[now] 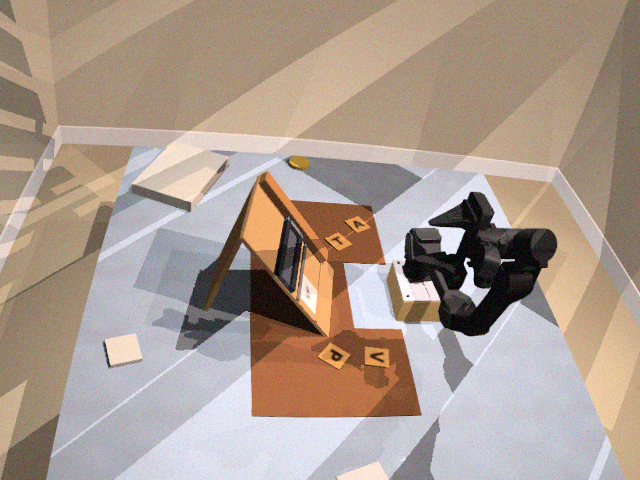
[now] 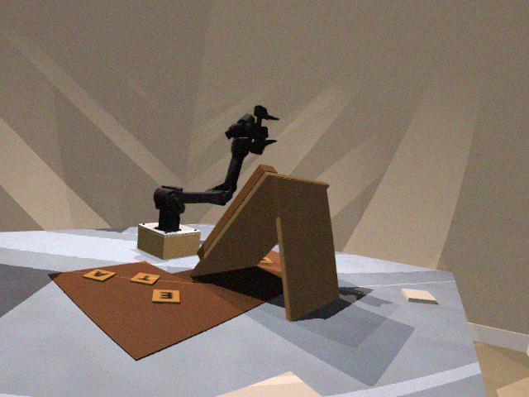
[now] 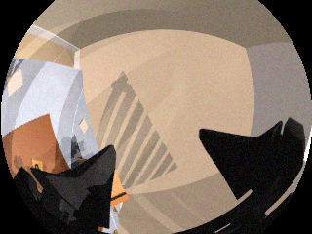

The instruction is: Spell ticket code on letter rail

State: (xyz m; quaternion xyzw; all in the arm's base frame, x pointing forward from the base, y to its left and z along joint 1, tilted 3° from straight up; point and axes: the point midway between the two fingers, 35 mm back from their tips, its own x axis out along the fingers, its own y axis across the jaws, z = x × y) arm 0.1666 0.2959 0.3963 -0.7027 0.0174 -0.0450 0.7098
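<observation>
The tilted board (image 1: 263,224) (image 2: 305,239) carries a dark letter rail (image 1: 290,253) with no tile visible in it. The white ticket (image 1: 309,295) is on the board; its print is too small to read. Tile A (image 1: 357,224) (image 2: 99,275) and tile T (image 1: 338,241) (image 2: 145,278) lie beside the board, with tile E (image 2: 166,296) near them. Tile P (image 1: 333,355) and tile V (image 1: 376,357) lie on the other side. My gripper (image 2: 276,130) (image 3: 158,142) is open and empty, high above the counter, its fingers wide apart.
A brown mat (image 1: 330,395) (image 2: 136,328) lies under the tiles and board. A large pale slab (image 1: 180,175), a brass disc (image 1: 299,162) and a small pale block (image 1: 123,350) (image 2: 418,295) lie around the board. The arm's base block (image 1: 418,311) (image 2: 170,246) stands before it.
</observation>
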